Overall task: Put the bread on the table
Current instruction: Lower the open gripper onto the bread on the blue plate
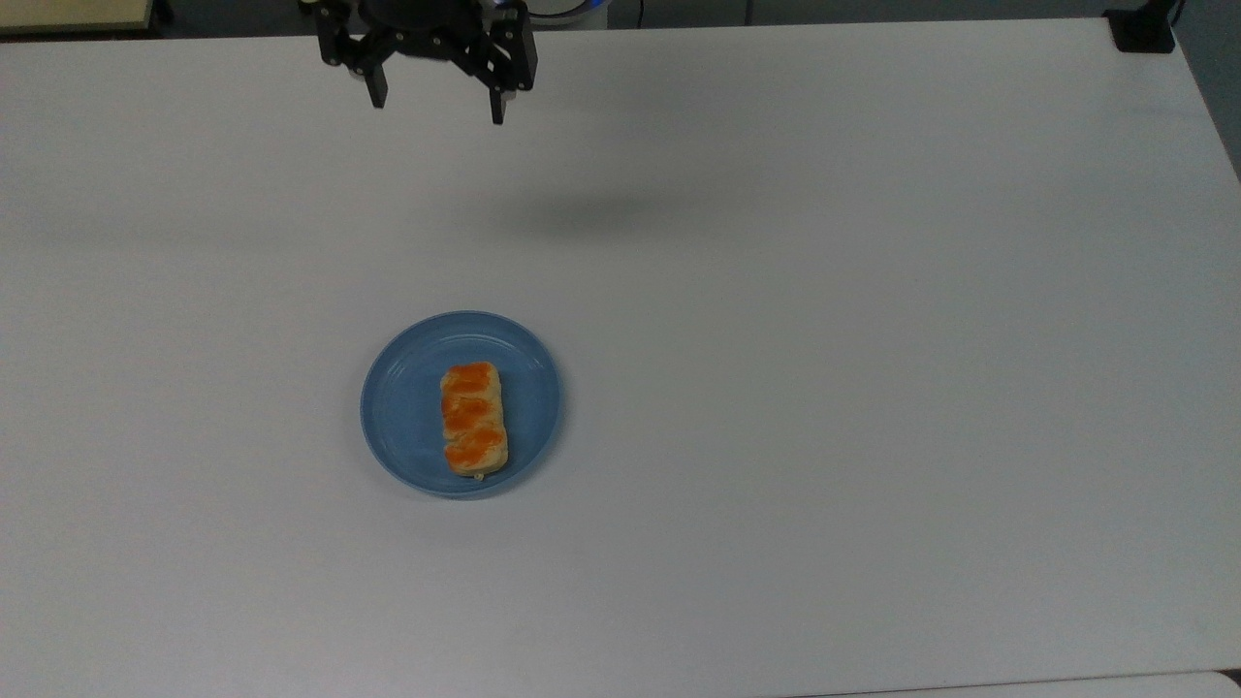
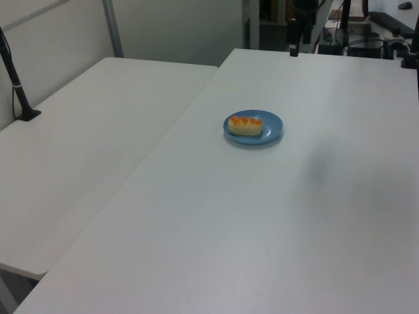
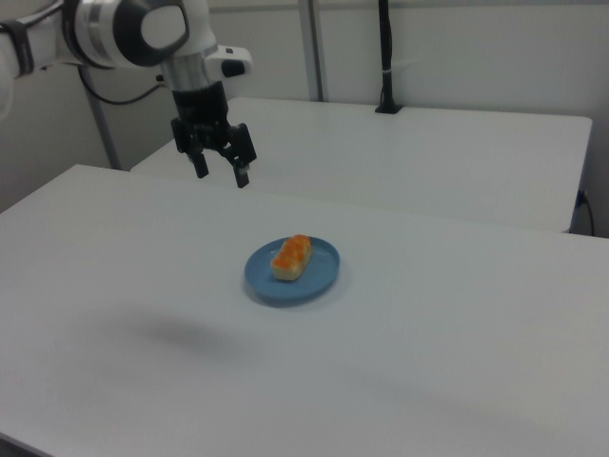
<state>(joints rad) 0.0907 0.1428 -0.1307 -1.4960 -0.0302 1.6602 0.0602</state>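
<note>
The bread (image 1: 474, 418) is lying on the blue plate (image 1: 402, 407), its three glossy orange-brown bumps facing up. Its long axis is running toward and away from the top view's upper edge, and it is sitting slightly toward the top view's right of the plate's centre. In the left view the bread (image 2: 245, 125) is showing its long side, resting on the blue plate (image 2: 273, 122). In the right view the bread (image 3: 292, 257) is occupying the middle of the blue plate (image 3: 322, 274).

The blue plate is resting flat on the table (image 1: 873, 388), a plain white tabletop, with bare surface surrounding it on every side.

The end effector (image 1: 437, 105) is hanging in the air well apart from the blue plate, beyond it toward the top view's upper edge and roughly in line with it. Its two black fingers are pointing downward and are spread wide, with nothing between them. In the right view the end effector (image 3: 221, 173) is hovering above the table, up and toward the right view's left of the blue plate, and the white and grey arm (image 3: 133, 33) is reaching in from the right view's upper left corner. A soft shadow (image 1: 591, 215) is falling on the table between the end effector and the blue plate, offset toward the top view's right.

A second white table (image 2: 85, 150) is standing beside the table, on the left view's left of the blue plate.
</note>
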